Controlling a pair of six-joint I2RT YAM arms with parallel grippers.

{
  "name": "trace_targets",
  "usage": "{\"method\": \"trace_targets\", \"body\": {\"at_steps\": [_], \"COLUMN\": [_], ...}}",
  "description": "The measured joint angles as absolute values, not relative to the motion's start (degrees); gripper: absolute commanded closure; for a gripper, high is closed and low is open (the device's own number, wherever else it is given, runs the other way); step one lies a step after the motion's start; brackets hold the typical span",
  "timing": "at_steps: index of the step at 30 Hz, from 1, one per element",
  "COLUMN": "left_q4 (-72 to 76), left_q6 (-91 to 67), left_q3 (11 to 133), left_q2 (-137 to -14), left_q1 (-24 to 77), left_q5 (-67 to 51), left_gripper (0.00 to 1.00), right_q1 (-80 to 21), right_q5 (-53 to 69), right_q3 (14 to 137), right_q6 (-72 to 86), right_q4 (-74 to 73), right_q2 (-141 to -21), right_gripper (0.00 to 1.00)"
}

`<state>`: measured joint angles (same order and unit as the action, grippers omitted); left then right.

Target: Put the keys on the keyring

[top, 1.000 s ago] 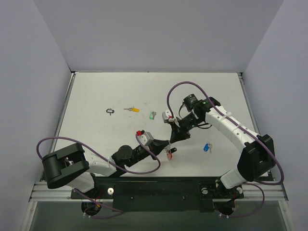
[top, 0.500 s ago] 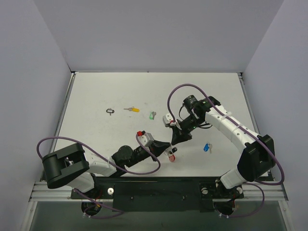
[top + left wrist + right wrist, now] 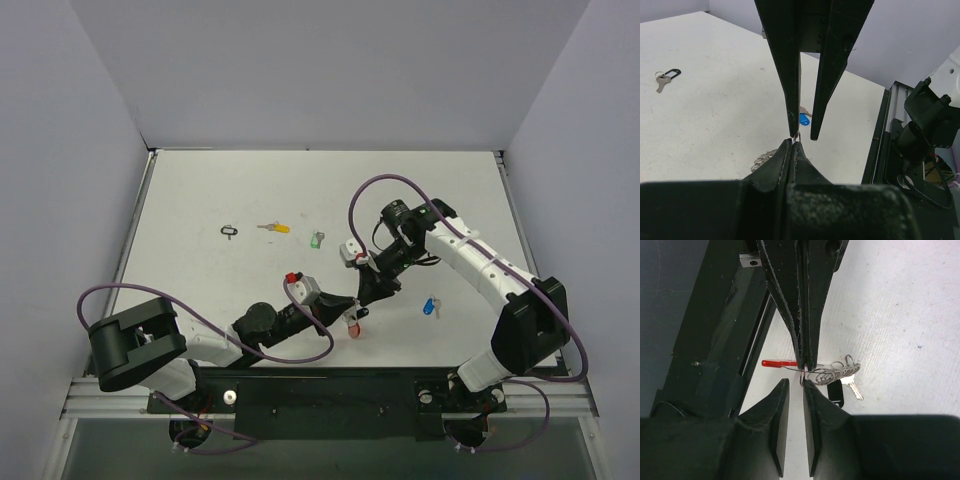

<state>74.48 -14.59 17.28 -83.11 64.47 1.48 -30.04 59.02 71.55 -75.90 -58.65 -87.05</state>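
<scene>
My left gripper (image 3: 794,142) is shut on the keyring (image 3: 803,376), pinching its thin silver ring well above the table. The ring's beaded chain (image 3: 832,372), red tag (image 3: 777,363) and a key (image 3: 854,386) with a black tag hang below. My right gripper (image 3: 795,384) faces it tip to tip, open by a narrow gap, with the ring at the mouth of that gap. In the top view both grippers meet at the table's near middle, left gripper (image 3: 353,300) and right gripper (image 3: 364,296). Loose keys lie apart: blue (image 3: 431,306), green (image 3: 317,239), yellow (image 3: 273,228).
A small black loop-shaped tag with a key (image 3: 229,231) lies at the far left of the white table (image 3: 200,200). Purple cables arc over both arms. The dark frame rail (image 3: 890,130) runs along the table's near edge, close to the grippers.
My right gripper's jaws have parted from shut to a narrow gap and it has shifted slightly nearer. The left gripper keeps its hold on the keyring.
</scene>
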Motion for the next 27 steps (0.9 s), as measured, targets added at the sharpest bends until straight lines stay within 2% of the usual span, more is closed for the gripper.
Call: {"method": "trace_targets", "body": {"at_steps": [9, 18, 20, 23, 27], "left_q4": [74.3, 74.4, 74.5, 74.7, 74.8], "left_q6": [-14.6, -14.7, -14.7, -14.8, -14.9], "left_q3": [17.3, 17.3, 17.3, 17.3, 17.3], "left_q2": [-83.5, -83.7, -83.9, -84.1, -84.2], "left_q1": [64.5, 64.5, 64.5, 64.5, 64.5], "left_q5": [2.0, 2.2, 2.2, 2.3, 2.3], "left_gripper": [1.0, 1.0, 1.0, 1.0, 1.0], "right_q1": [-30.0, -30.0, -30.0, -30.0, -30.0], "right_q5": [59.7, 60.4, 60.4, 60.3, 60.0], "right_q3": [71.5, 71.5, 71.5, 71.5, 71.5], "right_q6": [-76.2, -75.6, -75.0, -74.5, -73.3], "right_q4": [-59.2, -59.0, -58.8, -58.1, -56.9], "right_q2": [-88.1, -89.0, -89.1, -89.1, -89.3], "right_gripper": [0.78, 0.82, 0.85, 1.0, 1.0]}}
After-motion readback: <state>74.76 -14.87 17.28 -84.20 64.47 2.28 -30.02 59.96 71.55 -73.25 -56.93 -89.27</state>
